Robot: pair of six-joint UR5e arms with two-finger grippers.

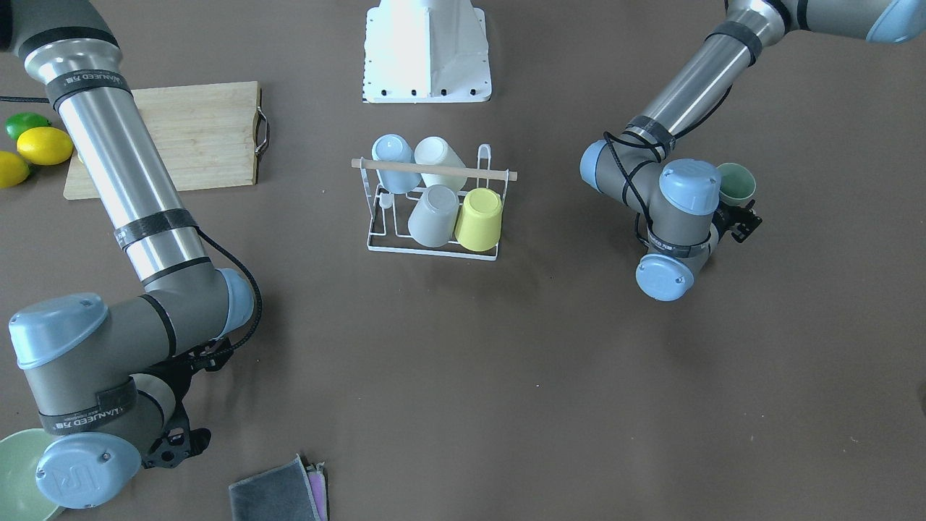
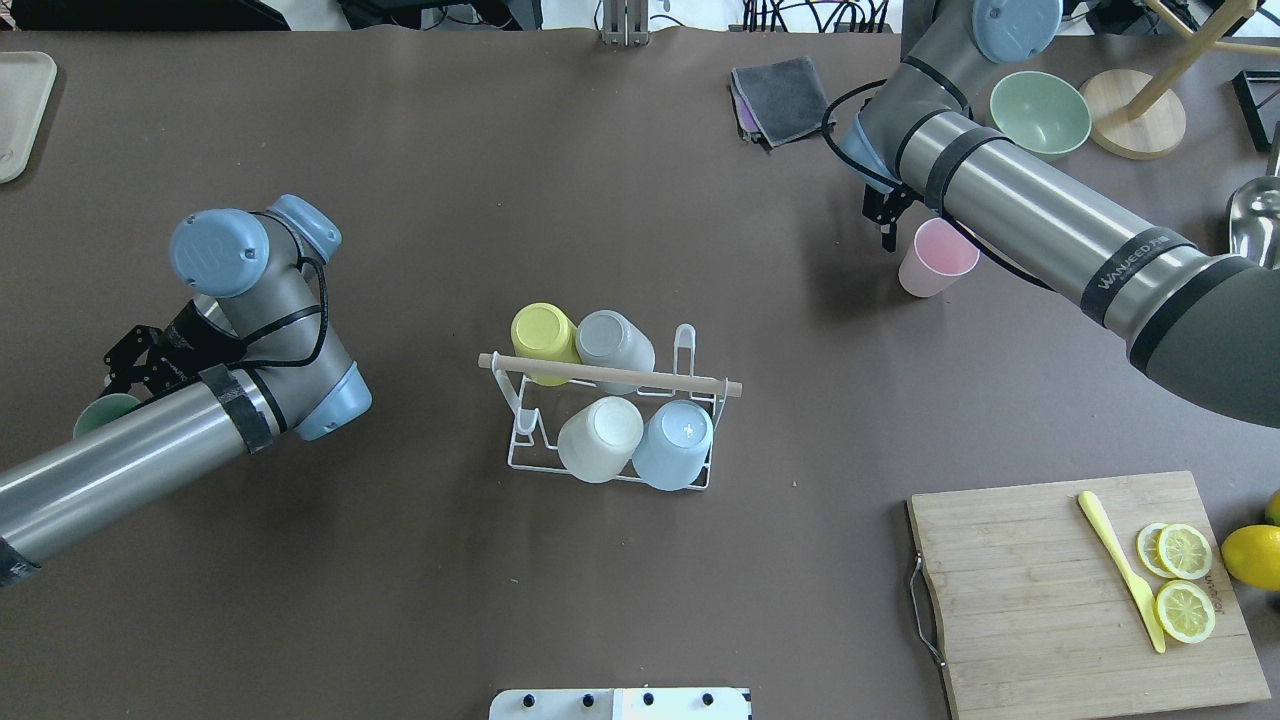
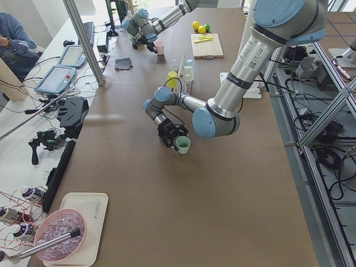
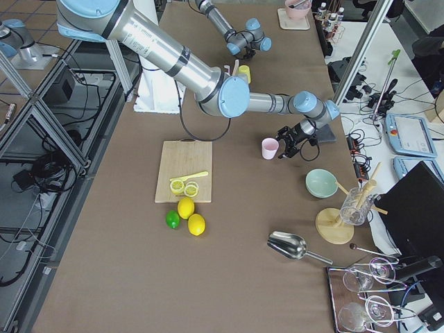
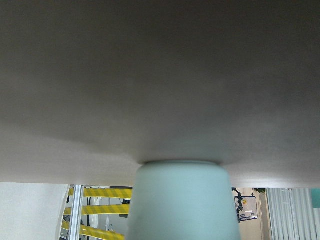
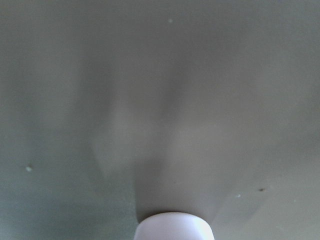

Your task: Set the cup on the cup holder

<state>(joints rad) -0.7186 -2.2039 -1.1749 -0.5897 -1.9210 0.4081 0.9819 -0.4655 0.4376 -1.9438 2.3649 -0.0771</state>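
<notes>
The cup holder (image 2: 516,462) is a white wire rack with a wooden rod handle (image 2: 610,374), at mid-table. It carries several upside-down cups: yellow, grey, white and blue. A green cup (image 2: 100,412) stands upright on the table at the left. My left gripper (image 2: 128,362) lies level right at it, jaws spread, and the cup fills the bottom of the left wrist view (image 5: 182,200). A pink cup (image 2: 936,259) stands at the far right. My right gripper (image 2: 884,222) is open just beside it, not touching. The pink cup is small in the right wrist view (image 6: 174,226).
A wooden cutting board (image 2: 1030,600) with lemon slices and a yellow knife lies at the near right, with whole lemons (image 2: 1250,556) beside it. A green bowl (image 2: 1040,112), a grey cloth (image 2: 780,95), a wooden stand (image 2: 1135,125) and a metal scoop (image 2: 1255,205) sit at the far right.
</notes>
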